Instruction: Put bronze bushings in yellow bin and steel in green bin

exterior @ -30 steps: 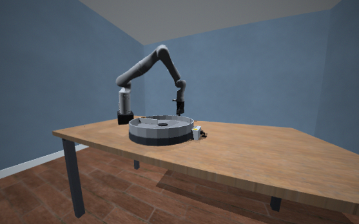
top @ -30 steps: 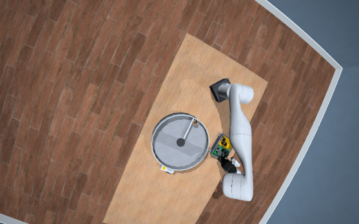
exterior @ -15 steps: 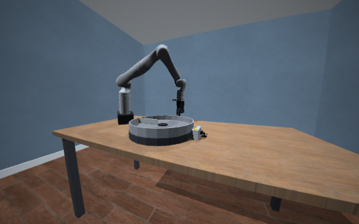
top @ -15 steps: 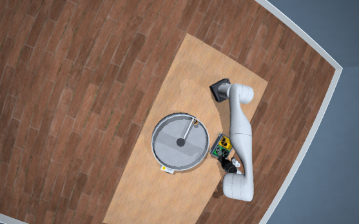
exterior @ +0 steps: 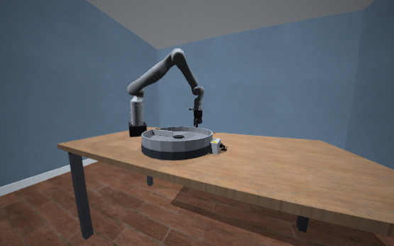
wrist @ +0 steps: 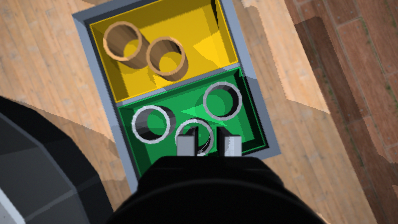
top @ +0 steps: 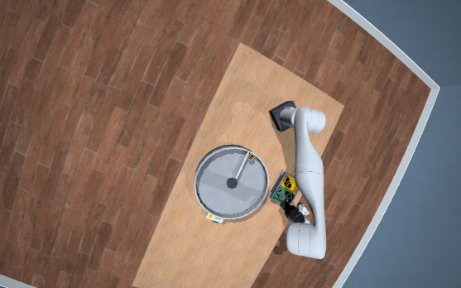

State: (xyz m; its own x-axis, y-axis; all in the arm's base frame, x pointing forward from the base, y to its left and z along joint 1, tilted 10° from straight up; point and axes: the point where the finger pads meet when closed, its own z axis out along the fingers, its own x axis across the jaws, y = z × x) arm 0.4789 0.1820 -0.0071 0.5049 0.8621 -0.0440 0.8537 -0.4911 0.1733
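My gripper (top: pixel 285 204) (exterior: pixel 196 125) (wrist: pixel 207 137) is partly open and empty, above the green bin (wrist: pixel 192 111). Three steel bushings stand in that bin: one at the left (wrist: pixel 150 124), one at the right (wrist: pixel 222 101), and one (wrist: pixel 181 128) below my left finger, partly hidden by it. The yellow bin (wrist: pixel 210 47) (top: pixel 294 183) holds two bronze bushings, one at the left (wrist: pixel 116 42) and one nearer its middle (wrist: pixel 156 59). Another bronze bushing (top: pixel 252 156) rides on the turntable (top: pixel 218 165) (exterior: pixel 176 145), near the rim beside the straight bar.
The bins share a grey tray (wrist: pixel 268 142) close to the turntable's rim. The straight bar (top: pixel 241 166) (exterior: pixel 163 133) runs from near the hub (top: pixel 232 183) to the rim. A small white box (top: pixel 214 218) (exterior: pixel 216 146) with a yellow mark sits at the turntable's outer side.
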